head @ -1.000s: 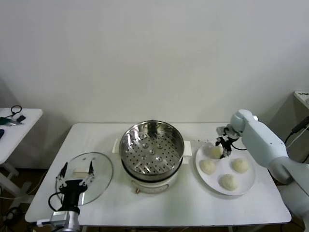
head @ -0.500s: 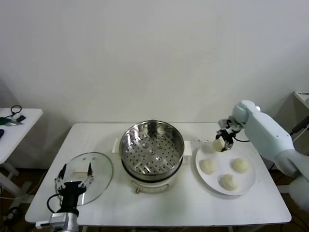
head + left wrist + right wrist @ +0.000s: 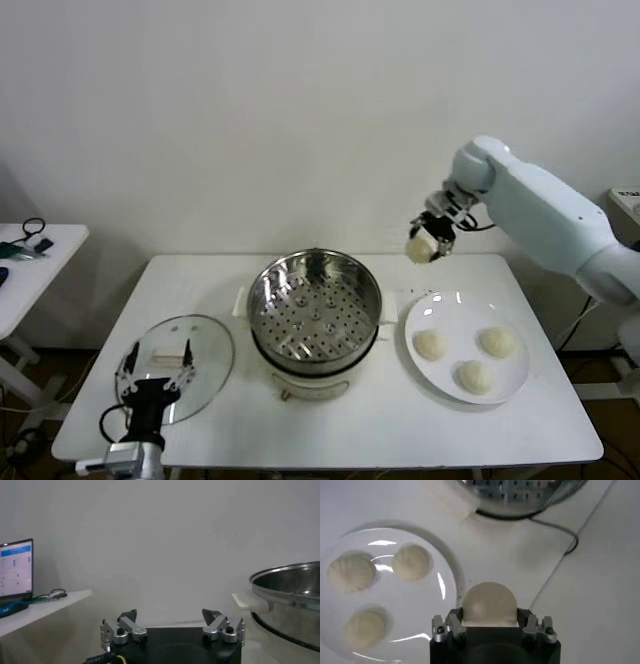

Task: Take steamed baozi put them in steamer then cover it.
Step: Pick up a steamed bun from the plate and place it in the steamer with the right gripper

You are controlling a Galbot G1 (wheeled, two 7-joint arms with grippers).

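My right gripper (image 3: 425, 243) is shut on one cream-white baozi (image 3: 419, 250) and holds it high in the air, above the gap between the steamer (image 3: 314, 312) and the white plate (image 3: 512, 384). In the right wrist view the baozi (image 3: 489, 604) sits between the fingers. Three baozi stay on the plate (image 3: 430, 344) (image 3: 497, 341) (image 3: 474, 376). The steel steamer holds an empty perforated tray. The glass cover (image 3: 176, 366) lies flat on the table left of the steamer. My left gripper (image 3: 156, 368) is open, parked over the cover's near edge.
A small side table (image 3: 30, 262) with cables stands at the far left. A power cord (image 3: 560, 535) runs from the steamer across the table in the right wrist view. The steamer's side handle (image 3: 246, 600) shows in the left wrist view.
My right gripper closed on a baozi on the plate, lifted it up and moved it left toward the steamer. The left arm has not moved.
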